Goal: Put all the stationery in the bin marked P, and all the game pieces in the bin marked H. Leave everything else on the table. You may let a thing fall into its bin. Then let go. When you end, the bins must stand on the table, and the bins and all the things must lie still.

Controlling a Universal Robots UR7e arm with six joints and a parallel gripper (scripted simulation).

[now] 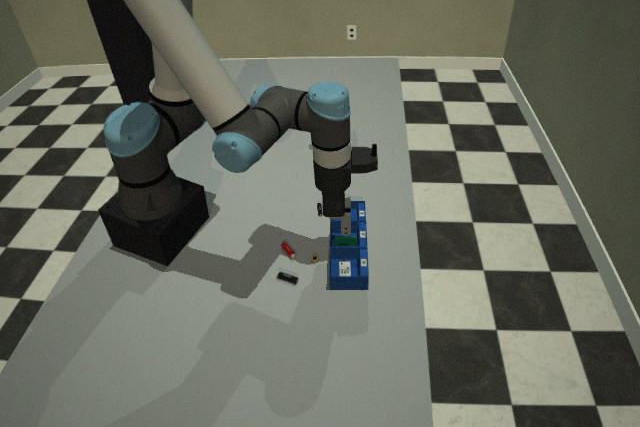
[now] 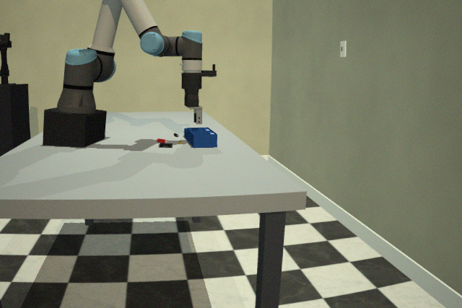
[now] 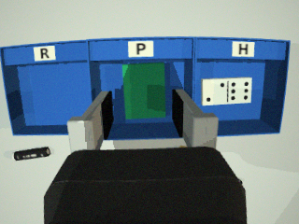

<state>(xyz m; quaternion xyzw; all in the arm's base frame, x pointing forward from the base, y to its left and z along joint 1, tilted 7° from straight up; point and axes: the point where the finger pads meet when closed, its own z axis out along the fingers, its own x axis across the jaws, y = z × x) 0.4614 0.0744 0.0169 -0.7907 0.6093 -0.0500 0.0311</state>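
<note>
My gripper (image 1: 345,232) (image 2: 198,122) (image 3: 142,105) is open and empty above the bin marked P (image 3: 107,49). A green flat rectangular thing (image 1: 345,240) (image 3: 144,89) lies inside bin P, below the fingers. A white domino (image 1: 344,268) (image 3: 227,91) with black dots lies in the bin marked H (image 1: 348,282) (image 2: 205,143) (image 3: 271,52). On the table beside the bins lie a red cylinder (image 1: 287,249) (image 2: 161,141) with a pale end, a black oblong thing (image 1: 287,277) (image 2: 165,145) and a small brass-coloured piece (image 1: 314,259) (image 2: 180,143).
The bin marked R (image 3: 70,52) stands against bin P and looks empty in the wrist view. A dark cylinder (image 1: 319,209) (image 2: 176,135) (image 3: 32,153) lies on the table near bin R. The three blue bins stand in a row near the table's right edge.
</note>
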